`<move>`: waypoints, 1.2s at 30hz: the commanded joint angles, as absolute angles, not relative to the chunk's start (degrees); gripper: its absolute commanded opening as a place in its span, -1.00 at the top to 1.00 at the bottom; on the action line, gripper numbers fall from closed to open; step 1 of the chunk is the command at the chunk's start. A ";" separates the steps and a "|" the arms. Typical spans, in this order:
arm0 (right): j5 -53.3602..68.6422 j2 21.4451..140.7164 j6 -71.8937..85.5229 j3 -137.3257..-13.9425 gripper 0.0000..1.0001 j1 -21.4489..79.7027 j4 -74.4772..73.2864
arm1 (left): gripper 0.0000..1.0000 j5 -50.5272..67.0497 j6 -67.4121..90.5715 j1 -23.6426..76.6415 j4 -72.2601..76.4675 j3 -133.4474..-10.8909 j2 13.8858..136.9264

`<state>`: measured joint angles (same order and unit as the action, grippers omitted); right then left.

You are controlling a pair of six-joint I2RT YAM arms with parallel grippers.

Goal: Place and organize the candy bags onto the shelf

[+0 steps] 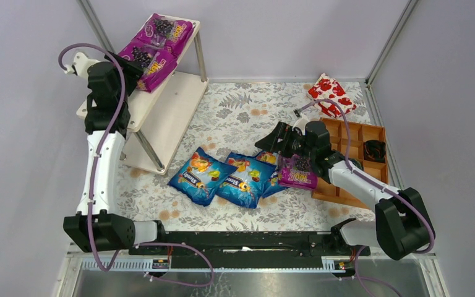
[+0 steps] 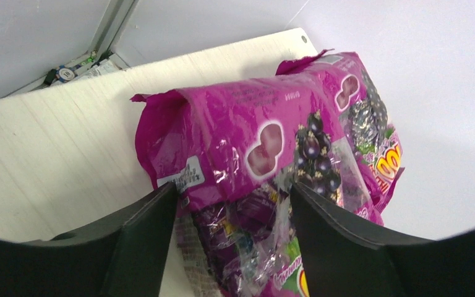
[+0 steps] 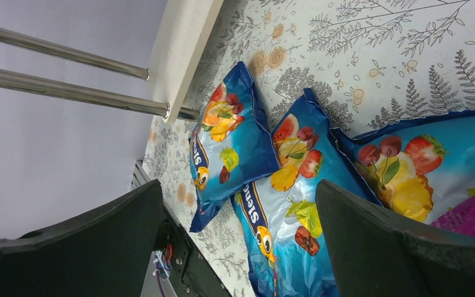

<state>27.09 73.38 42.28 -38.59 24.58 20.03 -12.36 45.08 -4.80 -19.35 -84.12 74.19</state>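
Note:
The shelf (image 1: 176,102) stands at the far left. Two purple candy bags (image 1: 164,30) (image 1: 148,62) lie on its top board (image 2: 55,142). My left gripper (image 1: 135,68) is open, its jaws straddling the near end of the nearer purple bag (image 2: 241,142), which rests on the board; the other (image 2: 359,105) lies behind it. Three blue candy bags (image 1: 199,176) (image 1: 244,179) (image 1: 267,159) lie on the floral cloth. A third purple bag (image 1: 297,173) lies on the rightmost blue one, beside my right arm. My right gripper (image 1: 271,141) is open and empty above the blue bags (image 3: 235,142) (image 3: 290,204).
A red-and-white patterned package (image 1: 331,94) lies at the far right. A brown compartment tray (image 1: 380,130) sits at the right edge with a dark item (image 1: 374,150) in it. The shelf's metal legs (image 3: 68,93) and lower board (image 3: 185,43) stand left of the blue bags.

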 commanded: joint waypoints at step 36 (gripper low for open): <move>28.00 72.95 42.74 -38.08 -0.99 24.43 24.51 | -0.79 -1.46 38.36 -0.25 -13.78 -76.92 61.56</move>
<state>27.70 74.96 43.35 -38.35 24.58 22.96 -1.45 42.06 -0.38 -14.52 -77.41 67.42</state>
